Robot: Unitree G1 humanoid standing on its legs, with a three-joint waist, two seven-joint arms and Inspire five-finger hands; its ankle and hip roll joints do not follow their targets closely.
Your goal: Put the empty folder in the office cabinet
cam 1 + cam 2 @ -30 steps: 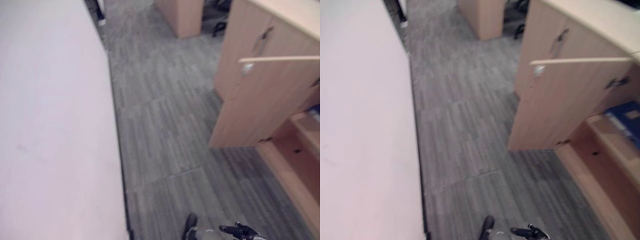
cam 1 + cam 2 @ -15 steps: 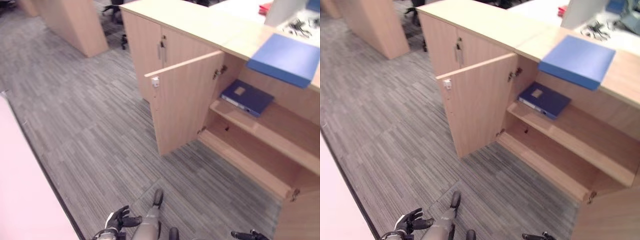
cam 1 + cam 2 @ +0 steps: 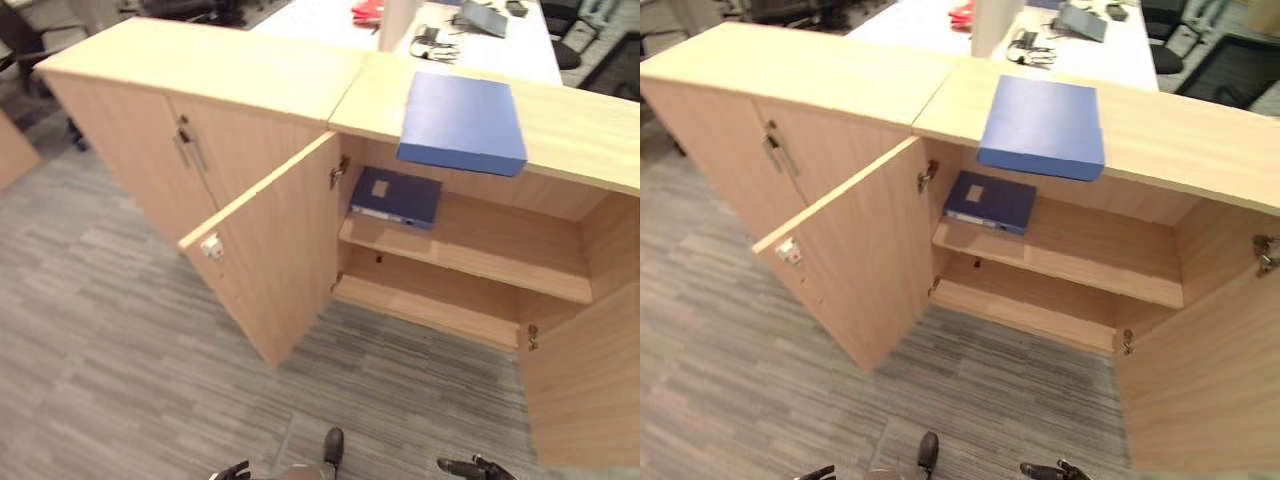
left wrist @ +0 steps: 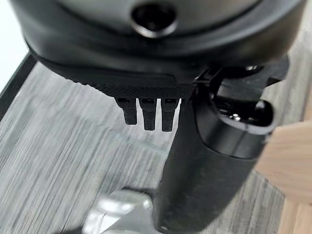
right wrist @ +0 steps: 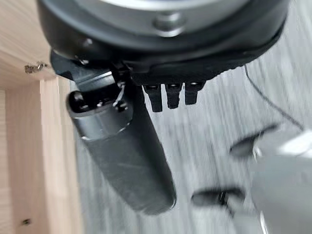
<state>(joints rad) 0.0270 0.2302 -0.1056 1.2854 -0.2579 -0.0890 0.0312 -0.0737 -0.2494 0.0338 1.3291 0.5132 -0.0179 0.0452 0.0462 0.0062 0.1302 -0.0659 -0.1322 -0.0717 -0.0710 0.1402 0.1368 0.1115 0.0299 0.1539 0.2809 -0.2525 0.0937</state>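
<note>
Lying atop the open cabinet (image 3: 600,130), a blue folder (image 3: 460,120) (another (image 3: 395,196) shelved); both hands (image 4: 195,146) (image 5: 122,151) straight-fingered, empty.

No readable text anywhere; pale label on dark blue folder (image 3: 395,196) on the cabinet (image 3: 480,245) shelf too small to read.

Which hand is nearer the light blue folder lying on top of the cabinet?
Right. The right hand hangs low, almost below the light blue folder; the left hand hangs higher and farther to the side.
</note>
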